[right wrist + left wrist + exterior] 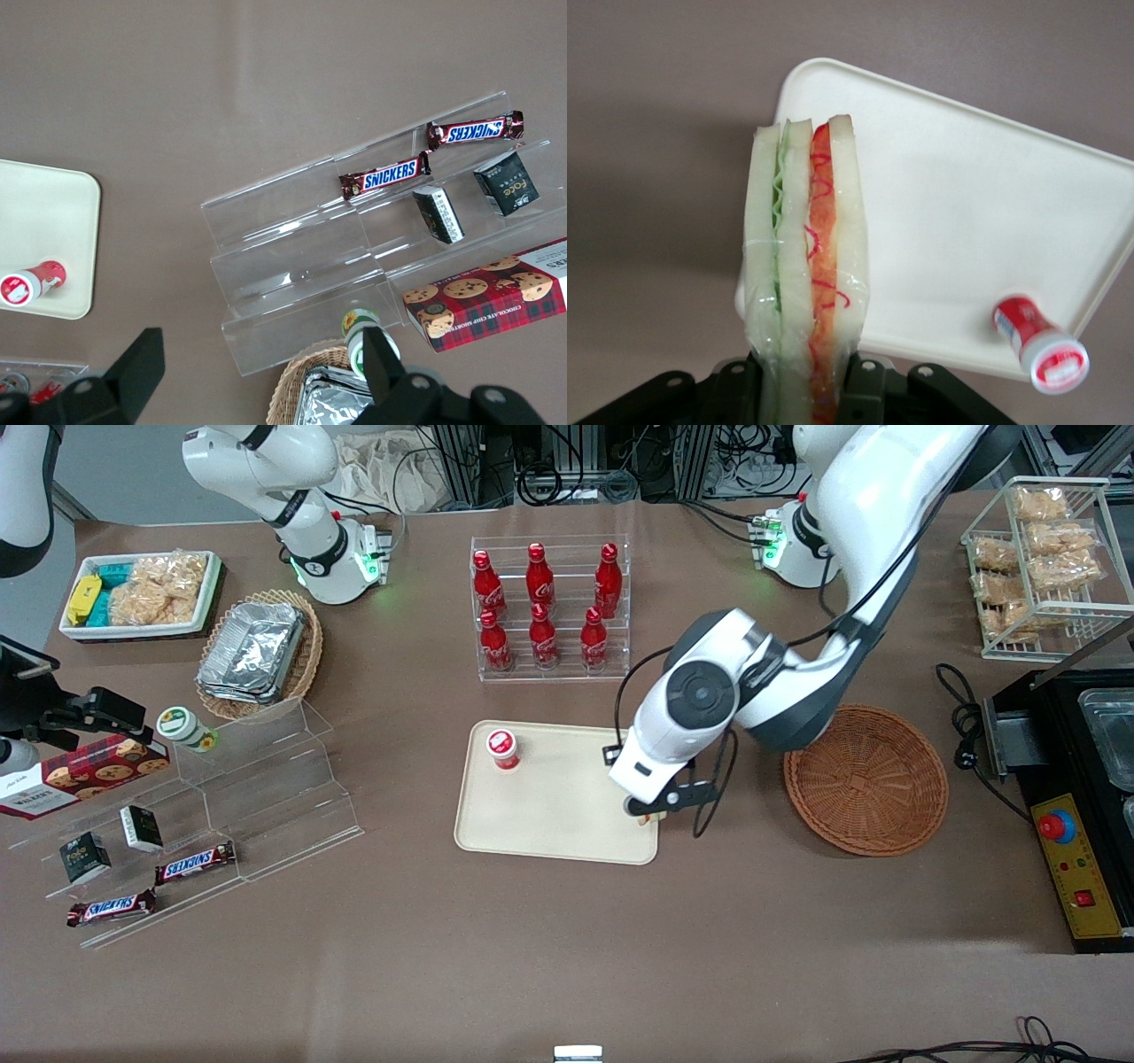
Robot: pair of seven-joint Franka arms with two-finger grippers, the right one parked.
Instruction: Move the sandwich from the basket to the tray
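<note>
The sandwich [804, 266], white bread wrapped in clear film with green and orange-red layers, stands on end between the black fingers [873, 390] of my left gripper [806, 390], which is shut on it. In the front view my gripper [654, 808] hangs over the corner of the beige tray [549, 815] that lies nearest the basket, and only a sliver of the sandwich [651, 818] shows under it. The reddish-brown wicker basket [866, 779] sits empty beside the tray, toward the working arm's end of the table.
A small red-capped bottle [503, 748] stands on the tray. A clear rack of red cola bottles [549, 607] stands farther from the front camera than the tray. An acrylic stepped shelf [221, 797] with Snickers bars is toward the parked arm's end. A black control box [1076, 841] flanks the basket.
</note>
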